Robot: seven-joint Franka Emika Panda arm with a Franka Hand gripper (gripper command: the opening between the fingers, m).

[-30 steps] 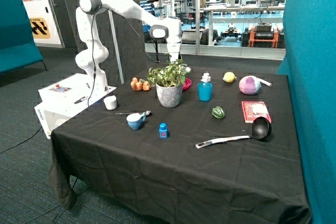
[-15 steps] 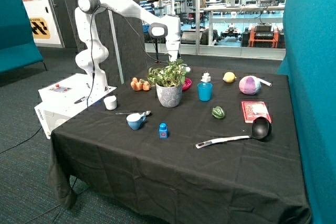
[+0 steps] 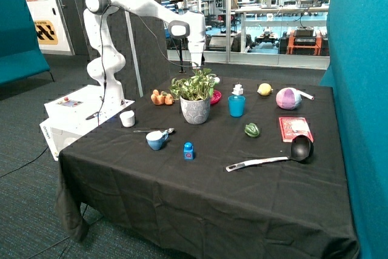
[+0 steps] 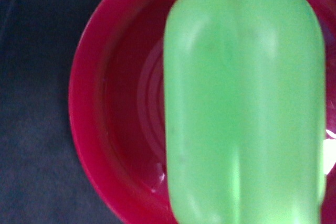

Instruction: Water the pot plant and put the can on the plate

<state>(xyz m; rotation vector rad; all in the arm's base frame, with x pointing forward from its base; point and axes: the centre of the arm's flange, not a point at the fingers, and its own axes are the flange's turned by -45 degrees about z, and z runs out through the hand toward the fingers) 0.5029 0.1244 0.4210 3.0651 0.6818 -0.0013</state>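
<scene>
**Can over the plate, gripper behind the plant**

From my remote seat, the wrist view is nearly half filled by the can [image 4: 244,103]: smooth, glossy light-green plastic, a rounded, elongated form whose long axis runs lengthwise through the frame; which end is the spout I cannot tell. Beneath it sits the plate [image 4: 92,114], round, magenta-pink, shiny plastic with a raised rim and faint concentric rings in its floor; the can lies over the plate's middle, though whether it rests on the plate or hangs above it I cannot say; beside the rim I see the dark woven cloth of the bench [image 4: 31,129].

In the outside view the white arm reaches down behind the pot plant [image 3: 195,98], and its gripper [image 3: 197,66] is just above the leaves at about 12 o'clock from the pot; I cannot tell what it has hold of. The plant has leafy green-and-cream foliage in a round grey patterned pot, standing upright; a sliver of the pink plate [image 3: 216,96] shows at roughly 2 o'clock from the pot, half hidden by leaves; the can itself is not clear there.

Around the pot on the black-draped bench [image 3: 200,198]: a teal cup [image 3: 236,105] at 3 o'clock; a small blue block [image 3: 188,151] at 6 o'clock; a black ladle [image 3: 273,154] with a long pale handle at about 4 o'clock; a flat red packet [image 3: 295,128] beyond it.
</scene>
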